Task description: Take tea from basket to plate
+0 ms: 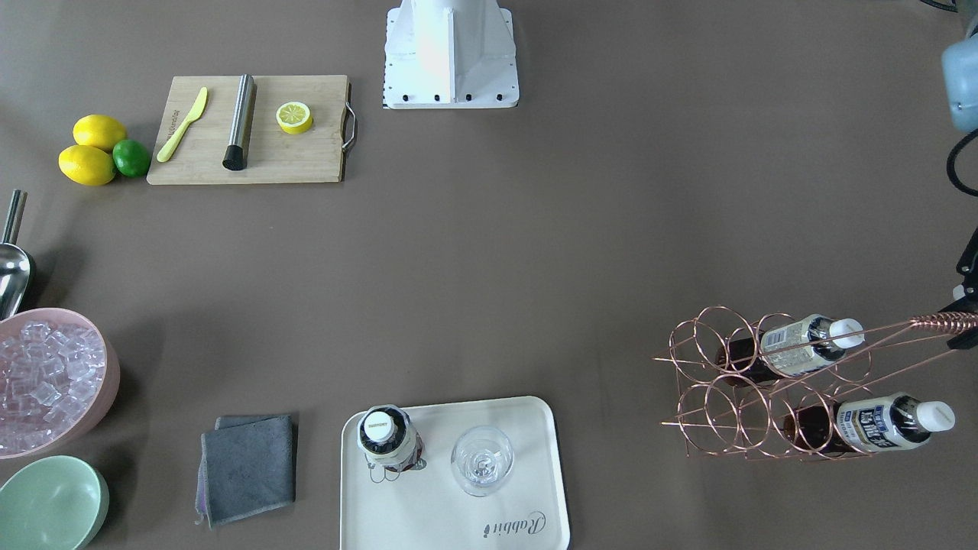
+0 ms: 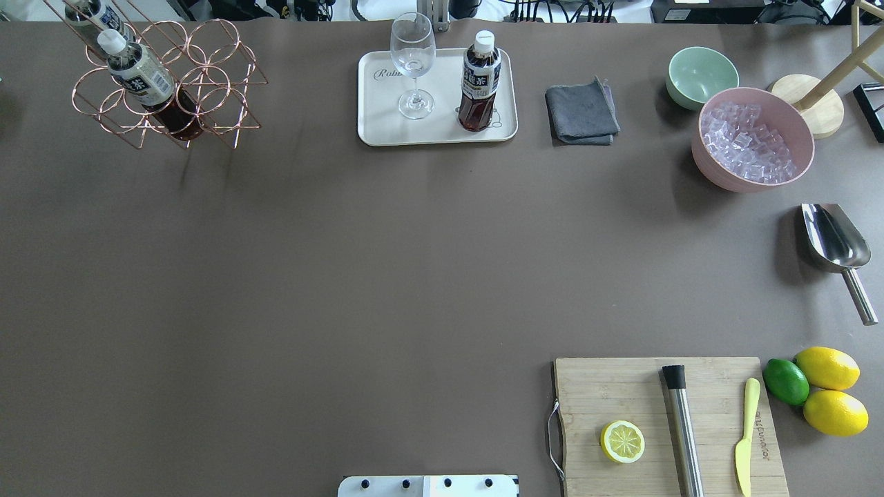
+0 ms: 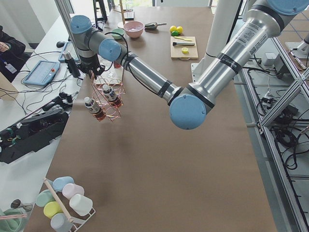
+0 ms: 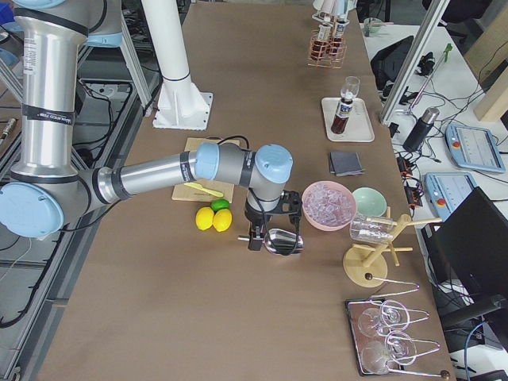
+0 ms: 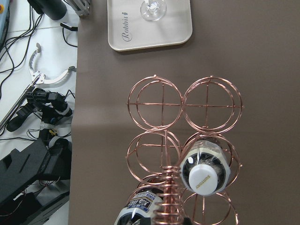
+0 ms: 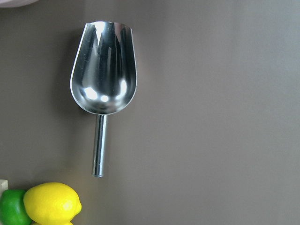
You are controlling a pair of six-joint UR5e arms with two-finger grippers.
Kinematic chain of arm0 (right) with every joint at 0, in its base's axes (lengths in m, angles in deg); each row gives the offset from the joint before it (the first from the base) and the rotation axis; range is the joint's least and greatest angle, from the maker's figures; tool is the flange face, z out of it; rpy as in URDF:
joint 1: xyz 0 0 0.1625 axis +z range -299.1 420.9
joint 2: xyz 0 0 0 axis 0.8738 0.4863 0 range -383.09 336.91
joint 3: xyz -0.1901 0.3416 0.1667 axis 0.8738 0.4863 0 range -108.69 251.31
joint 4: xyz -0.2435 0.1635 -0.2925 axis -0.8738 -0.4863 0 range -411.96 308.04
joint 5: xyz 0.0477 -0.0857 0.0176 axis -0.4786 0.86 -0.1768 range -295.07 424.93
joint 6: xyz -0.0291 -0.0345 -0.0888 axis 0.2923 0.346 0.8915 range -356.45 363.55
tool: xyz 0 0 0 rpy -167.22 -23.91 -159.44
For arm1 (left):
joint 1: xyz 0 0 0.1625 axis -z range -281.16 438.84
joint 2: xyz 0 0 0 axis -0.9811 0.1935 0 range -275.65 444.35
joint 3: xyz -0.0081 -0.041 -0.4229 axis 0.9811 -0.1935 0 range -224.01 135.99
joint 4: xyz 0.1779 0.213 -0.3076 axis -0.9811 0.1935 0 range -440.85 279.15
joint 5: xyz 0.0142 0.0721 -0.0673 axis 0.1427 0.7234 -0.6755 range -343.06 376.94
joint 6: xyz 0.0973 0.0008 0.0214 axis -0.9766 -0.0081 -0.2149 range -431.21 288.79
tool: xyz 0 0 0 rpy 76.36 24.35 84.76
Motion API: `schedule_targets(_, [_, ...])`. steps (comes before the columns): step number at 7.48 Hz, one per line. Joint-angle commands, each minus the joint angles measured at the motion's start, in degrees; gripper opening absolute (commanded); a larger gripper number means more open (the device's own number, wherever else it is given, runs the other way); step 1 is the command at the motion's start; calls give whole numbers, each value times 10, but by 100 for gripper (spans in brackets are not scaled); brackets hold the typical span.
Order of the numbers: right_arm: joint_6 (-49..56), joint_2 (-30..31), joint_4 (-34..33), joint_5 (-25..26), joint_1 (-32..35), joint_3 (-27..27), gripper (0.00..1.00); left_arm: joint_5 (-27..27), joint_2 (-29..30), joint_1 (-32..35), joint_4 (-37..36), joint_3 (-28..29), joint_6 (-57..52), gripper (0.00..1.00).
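One tea bottle stands upright on the cream plate, next to a wine glass; it also shows in the overhead view. Two more tea bottles sit in cells of the copper wire basket. My left gripper, at the frame's edge, is shut on the top of the basket's coiled handle. The left wrist view looks straight down on a bottle cap. My right gripper hovers over a metal scoop; it is open.
A pink bowl of ice, a mint-green bowl and a grey cloth lie right of the plate. A cutting board holds a lemon half, a metal rod and a yellow knife, with lemons and a lime beside it.
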Motion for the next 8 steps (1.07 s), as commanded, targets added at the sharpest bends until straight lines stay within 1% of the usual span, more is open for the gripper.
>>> schedule_targets(1, [43, 0, 7, 0, 39, 38, 100, 0, 19, -2, 4, 18, 3, 0])
schedule_targets(2, [40, 0, 8, 5, 39, 41, 100, -1, 26, -2, 2, 14, 2, 0])
schedule_targets(3, [43, 1, 21, 10, 39, 42, 100, -1, 20, 0, 2, 13, -1, 0])
schedule_targets(4, [32, 3, 23, 6, 39, 50, 100, 2, 15, -1, 2, 23, -3, 0])
schedule_targets(6, [25, -1, 24, 3, 42, 46, 100, 15, 26, -3, 17, 78, -1, 0])
schedule_targets(8, [25, 0, 34, 3, 54, 33, 100, 18, 25, -5, 16, 83, 22, 0])
